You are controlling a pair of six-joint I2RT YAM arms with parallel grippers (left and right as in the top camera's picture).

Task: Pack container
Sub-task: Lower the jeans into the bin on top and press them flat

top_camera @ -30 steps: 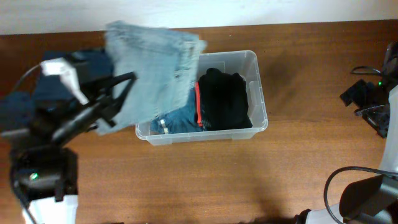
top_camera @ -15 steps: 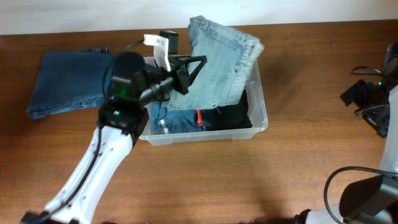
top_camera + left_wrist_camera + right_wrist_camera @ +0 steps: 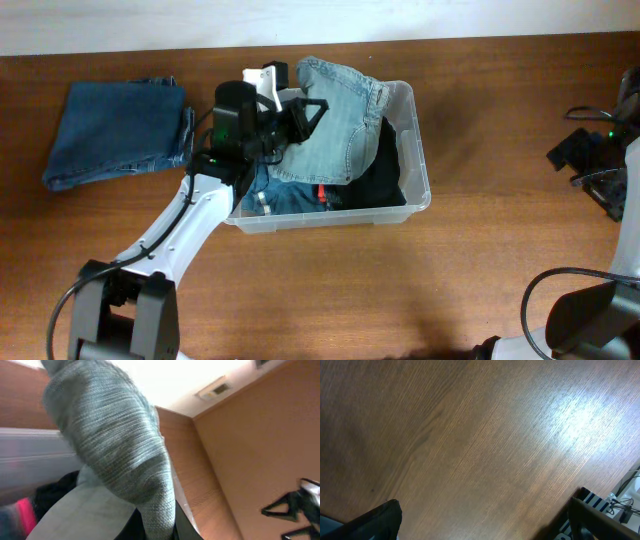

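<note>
On the brown wooden table [image 3: 300,290], at my left side, one pair of dark blue jeans [image 3: 115,135] lies folded flat. Behind the table's far edge runs a white strip [image 3: 320,15], perhaps a wall; I see little of it.

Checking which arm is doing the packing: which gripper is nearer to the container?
Left. The left gripper is right above the container, holding light-blue jeans over it. The right gripper is far off, near the table's right edge.

Container [image 3: 421,165] mouth — pale jeans [image 3: 335,130] draped across
</note>
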